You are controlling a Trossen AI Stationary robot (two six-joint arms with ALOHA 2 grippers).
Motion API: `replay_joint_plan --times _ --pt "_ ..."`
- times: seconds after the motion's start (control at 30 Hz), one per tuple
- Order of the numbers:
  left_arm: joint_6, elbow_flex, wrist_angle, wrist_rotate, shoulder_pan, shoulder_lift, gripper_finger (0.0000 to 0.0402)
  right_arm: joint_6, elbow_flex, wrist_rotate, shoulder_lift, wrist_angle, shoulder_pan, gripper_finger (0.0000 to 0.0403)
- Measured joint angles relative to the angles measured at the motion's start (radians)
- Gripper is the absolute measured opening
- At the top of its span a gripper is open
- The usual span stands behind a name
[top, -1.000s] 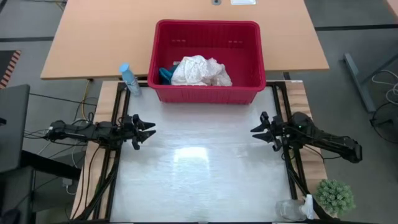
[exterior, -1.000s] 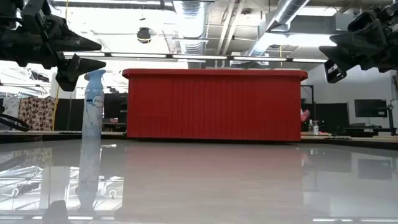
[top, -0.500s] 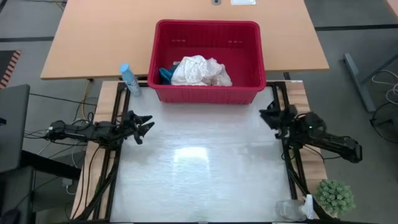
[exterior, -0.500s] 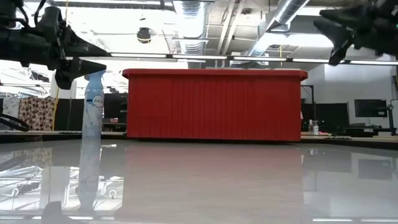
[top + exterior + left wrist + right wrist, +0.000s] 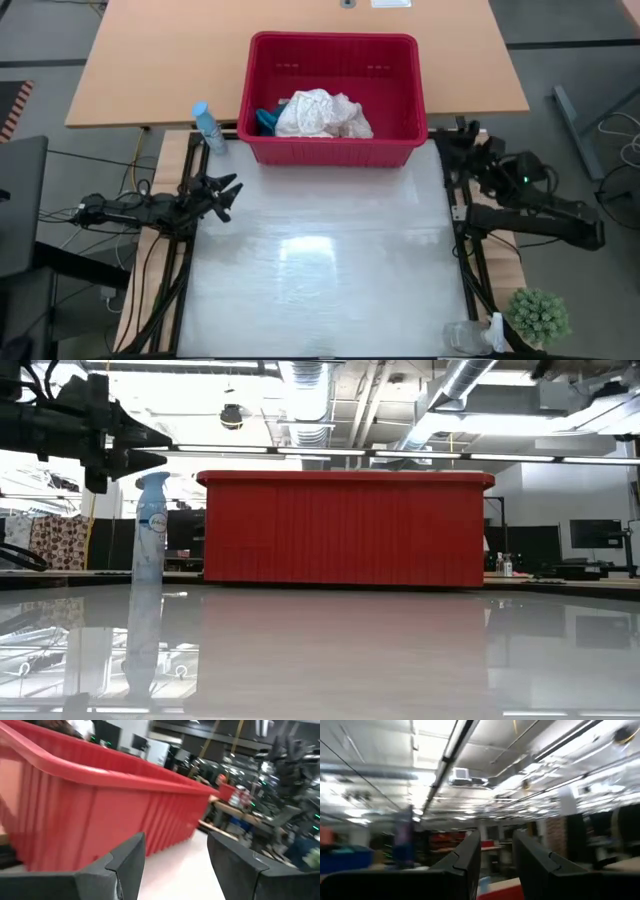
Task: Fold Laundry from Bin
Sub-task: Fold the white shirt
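High view: red bin (image 5: 400, 75) of laundry at the far edge of the pale surface (image 5: 320, 280), both hands empty.
Contents: white lacy cloth (image 5: 320, 113) heaped at the bin's near wall; teal-blue cloth (image 5: 266, 121) and a dark cloth just beside it on the left. Spray bottle (image 5: 207, 126) stands just off the bin's left near corner. Left hand (image 5: 228, 190) hovers over the surface's left edge, fingers (image 5: 125, 865) apart, facing the bin. Right hand (image 5: 447, 132) raised near the bin's right near corner, fingers (image 5: 465, 860) apart, gripping nothing. Small green plant (image 5: 540, 315) at the near right corner.
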Motion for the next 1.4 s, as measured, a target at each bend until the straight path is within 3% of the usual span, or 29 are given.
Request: replay_joint_plan --times 0.2,0.3,0.63,0.77,0.97,1.17,1.4 --pt "0.035 0.005 0.016 -0.020 0.000 0.000 0.0204 -0.187 0.308 0.266 0.348 0.003 -0.025 0.0138" --pt "0.031 0.006 0.000 -0.025 0.000 0.000 0.0204 -0.201 0.455 0.307 0.524 -0.012 -0.083 0.0138" --pt "-0.006 0.010 -0.038 -0.028 0.000 0.000 0.0204 -0.124 0.940 0.275 1.040 -0.400 -0.230 0.0138" --pt "-0.046 0.011 -0.069 -0.032 0.000 0.000 0.0204 -0.114 1.095 0.190 1.225 -0.552 -0.257 0.0138" --pt "-0.088 0.012 -0.114 -0.033 0.000 0.000 0.0204 -0.104 1.271 0.043 1.458 -0.646 -0.304 0.0138" --pt "-0.056 0.012 -0.118 0.012 0.000 0.000 0.0204 -0.023 1.389 0.042 1.628 -0.722 -0.352 0.0164" --pt "-0.044 0.013 -0.133 0.014 0.000 0.000 0.0204 0.081 1.413 0.017 1.676 -0.865 -0.391 0.0228"
